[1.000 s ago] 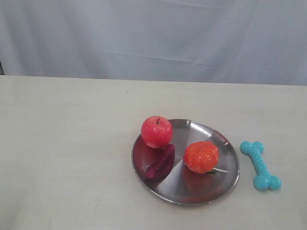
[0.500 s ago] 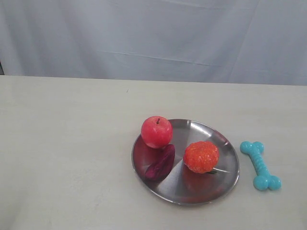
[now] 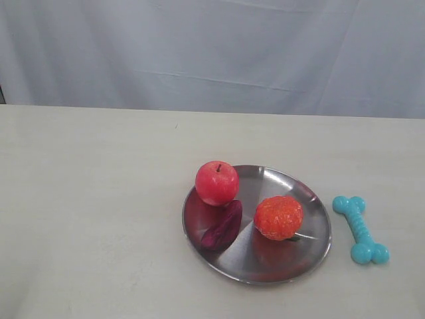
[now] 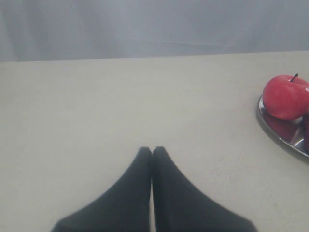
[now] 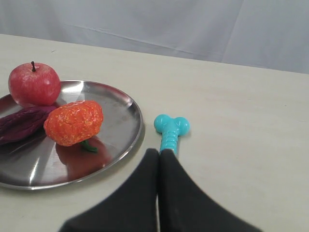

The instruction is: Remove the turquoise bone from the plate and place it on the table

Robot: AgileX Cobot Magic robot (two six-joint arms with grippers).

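The turquoise bone [image 3: 360, 229] lies flat on the table [image 3: 99, 212], just beside the plate [image 3: 282, 262] on its right in the exterior view. It is off the plate, with a narrow strip of bare tabletop showing between the two. The bone's ribbed shaft runs roughly front to back, with a pair of knobs at each end. The plate, round and reflective, carries three items: a red apple [image 3: 216, 183] upright at its far left edge, an orange bumpy fruit [image 3: 278, 217] right of centre, and a dark purple elongated piece [image 3: 222, 226] lying near the apple on the left half. The right gripper [image 5: 159, 152] has its two black fingers pressed together with nothing between them. In the right wrist view its tips overlap the near end of the bone's shaft, but they are well above it, not touching. The left gripper [image 4: 151, 151] is likewise closed and empty, above bare table, apart from the plate's rim. A pale grey cloth backdrop [image 3: 212, 53] hangs behind the table.
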